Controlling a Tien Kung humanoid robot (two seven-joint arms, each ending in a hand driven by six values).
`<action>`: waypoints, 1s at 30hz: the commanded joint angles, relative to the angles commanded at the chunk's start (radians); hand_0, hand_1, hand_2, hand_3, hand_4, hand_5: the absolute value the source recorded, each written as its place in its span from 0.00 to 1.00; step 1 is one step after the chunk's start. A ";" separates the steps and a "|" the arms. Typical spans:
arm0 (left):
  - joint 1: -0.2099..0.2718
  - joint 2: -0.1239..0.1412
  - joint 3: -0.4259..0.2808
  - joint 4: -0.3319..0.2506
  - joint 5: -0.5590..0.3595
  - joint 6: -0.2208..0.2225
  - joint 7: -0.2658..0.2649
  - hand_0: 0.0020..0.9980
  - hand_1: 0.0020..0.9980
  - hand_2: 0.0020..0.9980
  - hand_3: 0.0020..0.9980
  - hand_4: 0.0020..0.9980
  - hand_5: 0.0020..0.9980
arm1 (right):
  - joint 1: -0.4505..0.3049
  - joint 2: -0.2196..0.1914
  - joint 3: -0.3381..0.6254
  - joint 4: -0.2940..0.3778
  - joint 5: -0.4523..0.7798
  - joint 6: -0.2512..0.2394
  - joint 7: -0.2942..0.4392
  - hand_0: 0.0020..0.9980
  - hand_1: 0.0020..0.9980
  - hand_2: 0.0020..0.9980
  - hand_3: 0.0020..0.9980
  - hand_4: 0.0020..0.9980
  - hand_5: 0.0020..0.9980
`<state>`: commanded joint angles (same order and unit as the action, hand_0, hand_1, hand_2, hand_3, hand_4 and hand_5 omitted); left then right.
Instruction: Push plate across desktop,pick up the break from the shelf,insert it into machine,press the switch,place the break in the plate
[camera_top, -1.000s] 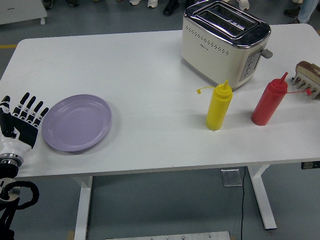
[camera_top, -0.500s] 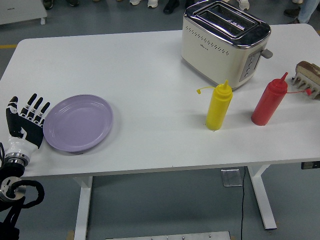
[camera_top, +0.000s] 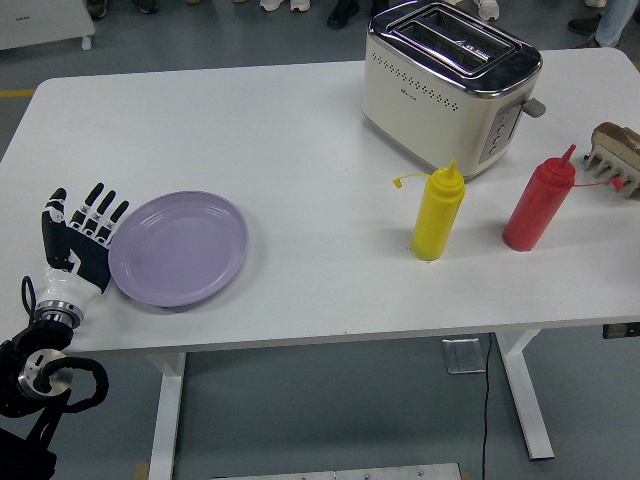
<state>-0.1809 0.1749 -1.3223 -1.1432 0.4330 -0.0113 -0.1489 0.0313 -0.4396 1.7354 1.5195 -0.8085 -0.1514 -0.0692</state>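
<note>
White table, seen from the head view. Left hand sits at the table's left end near the near edge, palm up, little-finger side toward the plate, fingers extended and slightly fanned, holding nothing. Its finger side lies against the left rim of the purple plate; whether it truly touches is hard to tell. Arm and wrist run off over the near-left corner, a black cable looped below the table edge.

Plate lies flat on the table's left part, close to the near edge, nothing in it.

Toaster, cream with chrome top, stands at the far edge right of centre, two slots up and showing nothing inside, its lever sticking out on the end face toward the right edge. Buttons on that face too small to read.

Yellow squeeze bottle stands upright in front of the toaster, cap hanging off to its left. Red squeeze bottle stands upright to its right, well apart from it, cap dangling toward the right edge.

Bread sits in a small rack at the right edge, partly cut by the frame, just beyond the red bottle.

Shoes of people show on the floor past the far edge.
</note>
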 joint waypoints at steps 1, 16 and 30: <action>-0.003 -0.004 0.006 0.002 -0.001 0.000 0.000 0.84 0.88 0.92 0.85 0.66 1.00 | 0.009 -0.011 -0.015 -0.006 -0.040 0.003 -0.011 0.82 0.79 0.77 0.75 0.57 0.45; -0.053 -0.041 0.092 0.029 -0.024 -0.003 -0.002 0.84 0.88 0.93 0.85 0.66 1.00 | 0.153 -0.094 -0.192 -0.132 -0.604 0.072 -0.097 0.87 0.84 0.83 0.82 0.75 0.31; -0.095 -0.075 0.174 0.051 -0.044 -0.006 -0.004 0.84 0.88 0.93 0.86 0.66 1.00 | 0.241 -0.082 -0.304 -0.250 -1.080 0.084 -0.107 0.86 0.84 0.84 0.83 0.76 0.31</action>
<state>-0.2757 0.1002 -1.1483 -1.0919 0.3887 -0.0169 -0.1531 0.2719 -0.5211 1.4318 1.2691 -1.8888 -0.0674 -0.1760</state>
